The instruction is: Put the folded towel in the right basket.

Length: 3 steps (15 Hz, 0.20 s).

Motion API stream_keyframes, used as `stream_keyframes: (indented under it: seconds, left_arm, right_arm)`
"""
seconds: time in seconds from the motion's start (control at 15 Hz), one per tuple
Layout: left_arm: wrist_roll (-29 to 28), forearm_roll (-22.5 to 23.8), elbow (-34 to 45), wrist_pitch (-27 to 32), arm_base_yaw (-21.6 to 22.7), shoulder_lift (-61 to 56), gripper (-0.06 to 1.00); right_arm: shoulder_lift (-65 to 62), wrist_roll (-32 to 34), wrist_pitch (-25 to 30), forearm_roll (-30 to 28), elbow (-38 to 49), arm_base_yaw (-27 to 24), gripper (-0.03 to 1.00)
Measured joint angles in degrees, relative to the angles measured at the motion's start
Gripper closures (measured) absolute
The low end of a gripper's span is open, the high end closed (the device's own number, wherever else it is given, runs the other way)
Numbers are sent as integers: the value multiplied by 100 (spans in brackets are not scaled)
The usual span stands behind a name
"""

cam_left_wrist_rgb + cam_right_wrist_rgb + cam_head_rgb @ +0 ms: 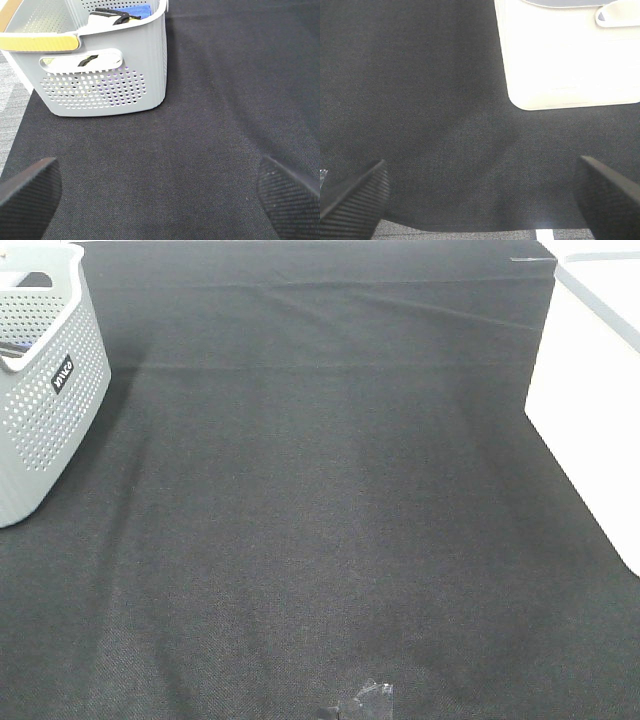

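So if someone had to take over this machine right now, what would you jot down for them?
Left gripper: open, empty, hanging over the black cloth in front of the grey perforated basket.
Right gripper: open, empty, facing the white basket on the right side.
Grey basket holds some items, one blue; I cannot tell if any is the folded towel.
No towel lies on the cloth between the baskets, and the inside of the white basket is not visible.
Done: nothing I can confirm. Left: find the towel, grasp it, place it in the white basket.
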Motion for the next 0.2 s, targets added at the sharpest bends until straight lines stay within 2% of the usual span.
stream_keyframes:
  seconds: [0.2]
  left_arm:
    - [0, 0, 0, 0, 0, 0, -5]
  right_arm:
    - [0, 0, 0, 0, 0, 0, 1]
